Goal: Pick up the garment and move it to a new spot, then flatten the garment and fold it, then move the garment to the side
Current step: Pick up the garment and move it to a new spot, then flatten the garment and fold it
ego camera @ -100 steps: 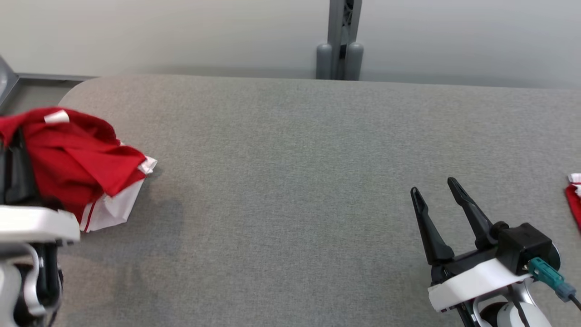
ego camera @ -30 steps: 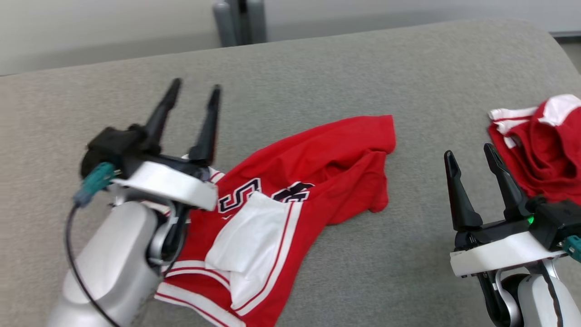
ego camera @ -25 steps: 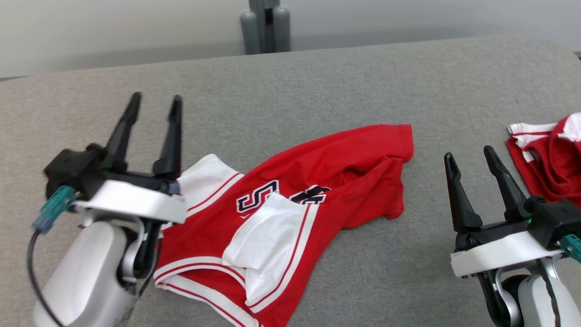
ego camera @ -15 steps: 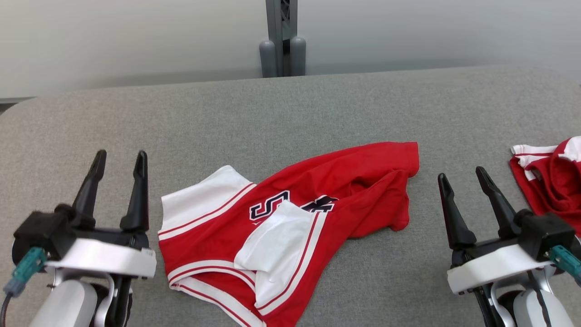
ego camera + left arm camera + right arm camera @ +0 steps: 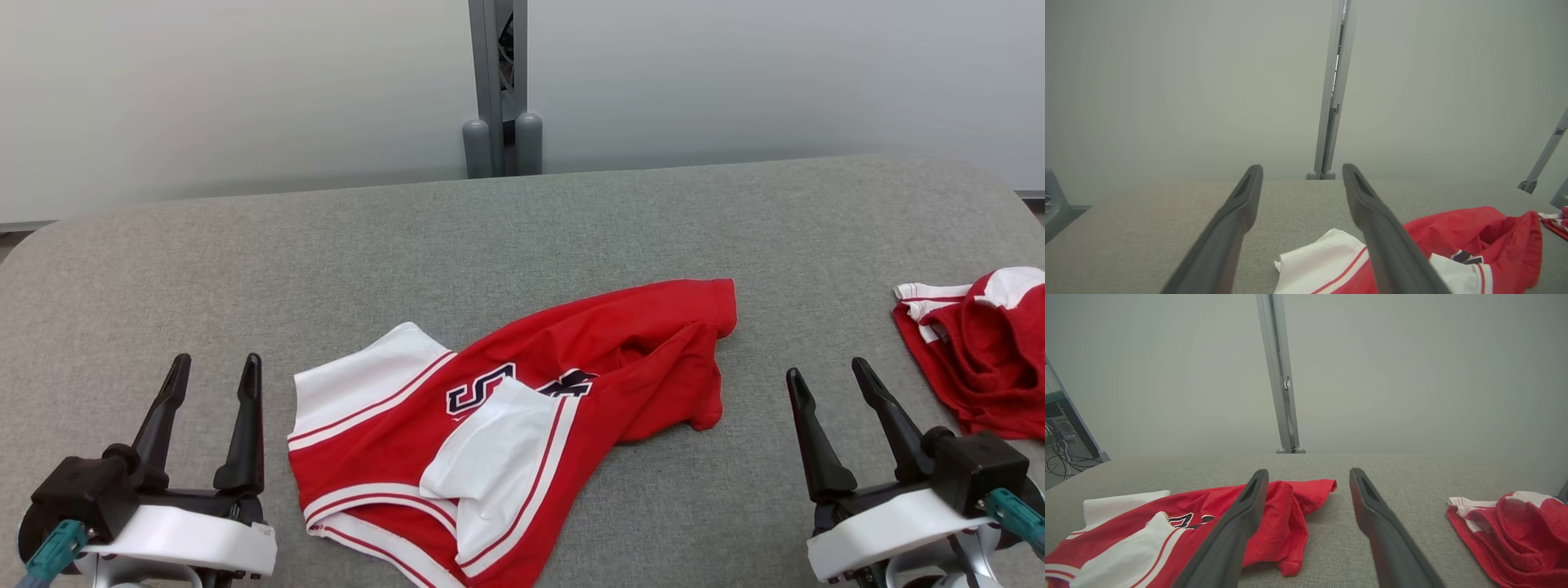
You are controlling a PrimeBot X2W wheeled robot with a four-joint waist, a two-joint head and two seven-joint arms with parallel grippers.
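Note:
A red and white garment [image 5: 522, 425] with dark lettering lies crumpled in the middle of the grey table [image 5: 522, 237], one white panel folded over its front. In the wrist views the same garment [image 5: 1474, 249] [image 5: 1167, 531] lies low on the table. My left gripper [image 5: 216, 367] stands open to its left, clear of the cloth, with nothing between its fingers. Off to the right of the garment, my right gripper [image 5: 824, 371] is also open and empty. Between the left gripper's [image 5: 1302, 171] dark fingers I see bare table, and between the right gripper's [image 5: 1308, 473] too.
A second red and white garment [image 5: 980, 351] lies bunched at the table's right edge; it also appears in the right wrist view as a red heap [image 5: 1515, 535]. A grey post [image 5: 498, 90] stands behind the table against a pale wall.
The left gripper, which carried the garment in from the left, has let it go and drawn back to the lower left. The camera has swung, shifting the whole view.

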